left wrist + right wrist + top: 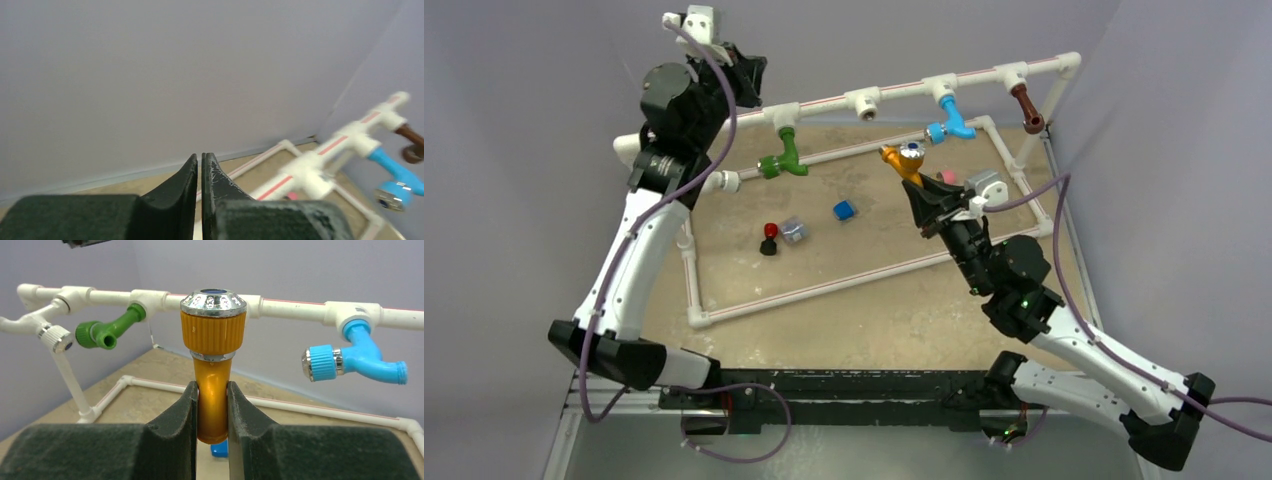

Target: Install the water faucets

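Right wrist view: our right gripper (pixel 211 388) clamps the orange faucet (pixel 213 330); left gripper (pixel 200 159) sits nearly closed, empty. Next, we judge, thread it into the free tee (pixel 865 102).

I see the orange faucet (pixel 212 400) with a ribbed orange collar under a chrome cap with a blue centre. The green faucet (pixel 107 330) and the brown faucet (pixel 1027 107) are plain. The blue faucet (pixel 367 352) is light blue with a chrome-faced knob. The pipe frame (pixel 295 305) is white with thin red stripes. The table (pixel 874 310) is mottled tan and the walls (pixel 904 30) are pale lilac-grey.
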